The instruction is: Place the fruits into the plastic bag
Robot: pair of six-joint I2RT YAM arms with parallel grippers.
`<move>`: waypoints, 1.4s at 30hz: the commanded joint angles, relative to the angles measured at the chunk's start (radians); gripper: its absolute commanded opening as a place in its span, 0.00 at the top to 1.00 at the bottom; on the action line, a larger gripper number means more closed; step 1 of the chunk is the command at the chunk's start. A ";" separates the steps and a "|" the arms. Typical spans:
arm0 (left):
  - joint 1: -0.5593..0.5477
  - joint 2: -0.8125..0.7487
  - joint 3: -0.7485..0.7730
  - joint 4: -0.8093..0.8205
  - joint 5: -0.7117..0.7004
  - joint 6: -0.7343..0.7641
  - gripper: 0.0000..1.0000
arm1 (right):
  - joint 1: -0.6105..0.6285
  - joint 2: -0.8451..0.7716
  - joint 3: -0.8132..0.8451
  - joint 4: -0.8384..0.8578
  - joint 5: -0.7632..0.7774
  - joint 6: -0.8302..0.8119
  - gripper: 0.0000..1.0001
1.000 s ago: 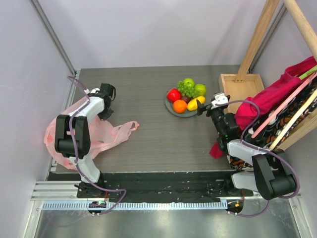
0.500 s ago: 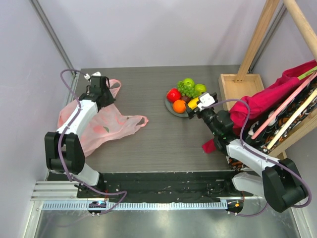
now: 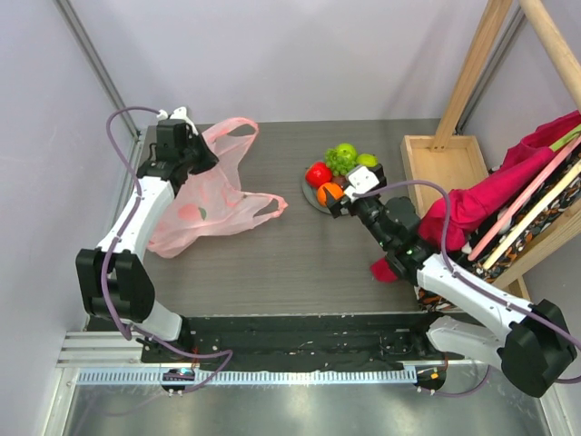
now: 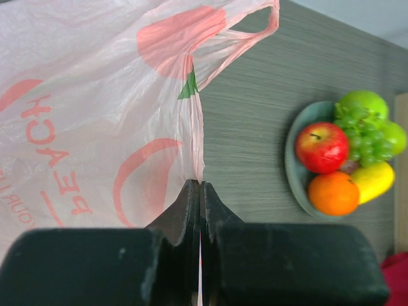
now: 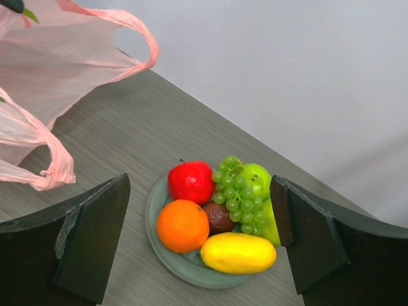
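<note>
1. The left gripper [image 4: 199,191] has its jaws pressed together on a fold of the plastic bag [image 3: 213,186], and the thin film runs straight down into the closed tips.
2. The bag sits at the far-left part of the table [image 3: 300,263]. It hangs from the grip and spreads out over the tabletop towards the middle.
3. One handle loop [image 3: 238,127] lies along the table's far edge. The other loop [image 3: 270,205] points towards the centre and stops short of the plate [image 5: 153,217].
4. The fruits are all heaped on that plate, at the far side of the table right of centre. They are a red apple [image 5: 190,182], an orange [image 5: 182,225], a yellow fruit [image 5: 238,252], a grape bunch [image 5: 233,185], a dark plum [image 5: 218,217] and two green apples [image 5: 258,178].
5. The right gripper [image 5: 199,182] hovers above the plate's near-right edge with its jaws wide apart, holding nothing. In its own camera, one finger stands on each side of the plate.
6. A strip of bare tabletop separates the bag's nearer loop from the plate, and the near half of the table between the two arms is bare as well.
7. A wooden tray [image 3: 440,159] stands just beyond the plate on the right, with a red cloth [image 3: 481,186] drooping near it. The left arm works close to the left wall [image 3: 54,163].
</note>
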 commanded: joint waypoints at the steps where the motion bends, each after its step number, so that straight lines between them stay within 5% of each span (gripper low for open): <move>1: 0.010 0.024 0.070 0.097 0.185 -0.004 1.00 | 0.068 0.043 0.172 -0.129 0.110 0.059 0.00; 6: 0.019 0.011 0.067 0.135 0.361 -0.022 1.00 | 0.133 0.207 0.431 -0.441 0.179 0.222 0.00; 10: 0.069 -0.051 -0.076 0.195 0.411 -0.050 1.00 | 0.154 0.360 0.644 -0.555 0.212 0.456 0.00; 21: 0.089 -0.243 -0.281 0.279 0.539 0.019 1.00 | 0.203 0.494 0.708 -0.440 0.298 0.517 0.00; 25: 0.095 -0.306 -0.263 0.247 0.594 0.004 1.00 | 0.203 0.502 0.654 -0.419 0.223 0.578 0.03; 28: 0.105 -0.350 -0.250 0.180 0.592 0.050 1.00 | 0.203 0.448 0.539 -0.327 0.167 0.650 0.25; 36: 0.108 -0.498 -0.299 0.129 0.625 0.082 1.00 | 0.200 0.344 0.337 -0.292 0.055 0.920 0.16; 42: 0.108 -0.584 -0.349 0.232 0.695 -0.038 1.00 | 0.200 0.295 0.098 0.026 0.015 1.070 0.10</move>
